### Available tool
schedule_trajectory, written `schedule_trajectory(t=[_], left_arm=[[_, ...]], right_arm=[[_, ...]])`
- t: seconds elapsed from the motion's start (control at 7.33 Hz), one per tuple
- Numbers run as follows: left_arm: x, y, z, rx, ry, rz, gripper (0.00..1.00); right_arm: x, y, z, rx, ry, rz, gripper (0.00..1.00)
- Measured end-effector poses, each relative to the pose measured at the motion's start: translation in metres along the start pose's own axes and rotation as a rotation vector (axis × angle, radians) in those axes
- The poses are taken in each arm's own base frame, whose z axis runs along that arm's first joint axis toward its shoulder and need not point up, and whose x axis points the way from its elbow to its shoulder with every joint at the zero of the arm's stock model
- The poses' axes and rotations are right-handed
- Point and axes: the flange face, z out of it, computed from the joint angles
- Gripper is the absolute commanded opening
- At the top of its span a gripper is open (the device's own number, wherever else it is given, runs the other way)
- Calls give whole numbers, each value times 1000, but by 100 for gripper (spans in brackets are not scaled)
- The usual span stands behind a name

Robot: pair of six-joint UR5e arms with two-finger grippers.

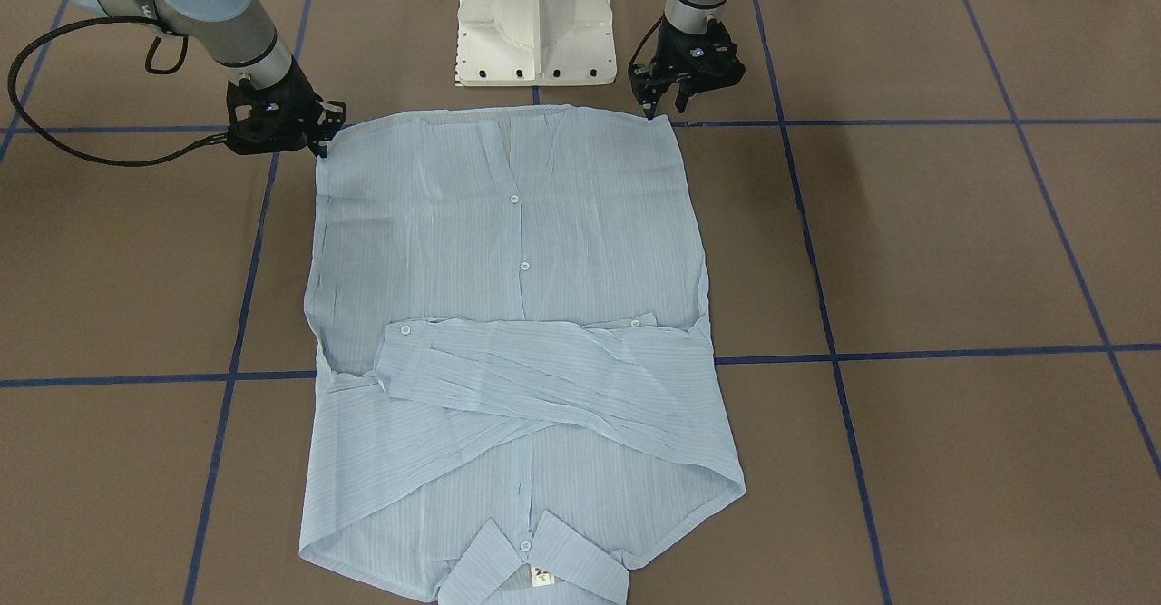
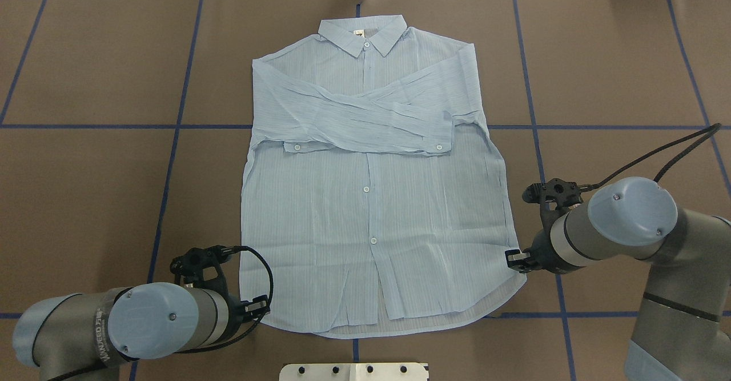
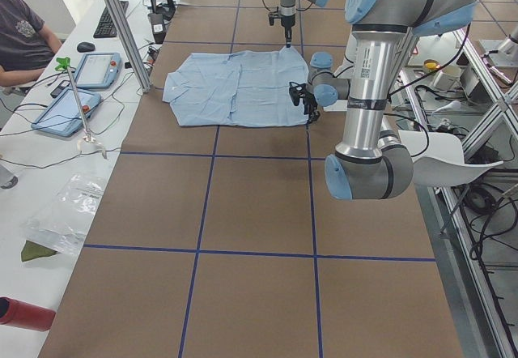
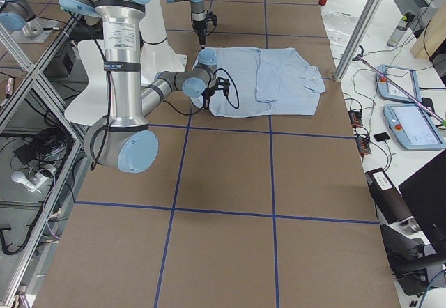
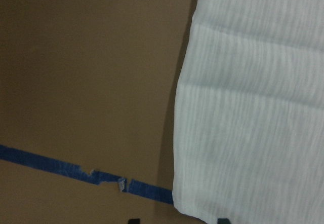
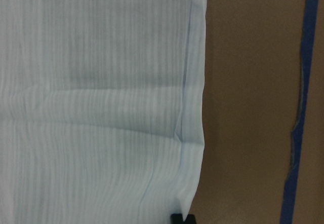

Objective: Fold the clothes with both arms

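Note:
The light-blue shirt [image 2: 371, 198] lies flat and face up on the brown table, both sleeves folded across its chest and its collar [image 2: 364, 35] on the far side. My left gripper [image 2: 257, 307] is open at the near-left hem corner. In the left wrist view its gripper [image 5: 177, 220] straddles the shirt's corner [image 5: 253, 133]. My right gripper [image 2: 514, 258] is at the near-right hem edge. In the right wrist view its gripper [image 6: 183, 218] is shut, with the shirt's side edge [image 6: 195, 133] running into it. In the front view the left gripper [image 1: 664, 106] and right gripper [image 1: 319, 138] sit at the two hem corners.
The white pedestal base [image 1: 535, 24] stands just behind the hem. Blue tape lines [image 2: 171, 158] cross the brown table. In the left side view, tablets [image 3: 93, 70] lie on a side bench and a seated person [image 3: 24, 34] is at its end.

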Motion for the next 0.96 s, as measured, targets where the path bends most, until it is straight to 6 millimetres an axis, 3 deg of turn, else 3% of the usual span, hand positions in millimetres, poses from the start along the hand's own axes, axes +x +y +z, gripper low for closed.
schedule_trajectory(t=[0.41,0.96], left_arm=[[4,-3,10,6,-12,-4,54],[4,-3,11,5,-15,-4,40]], right_arm=[[1,-2,-4,-7,-8,6,0],[3,-3,-4,-7,-7,9,0]])
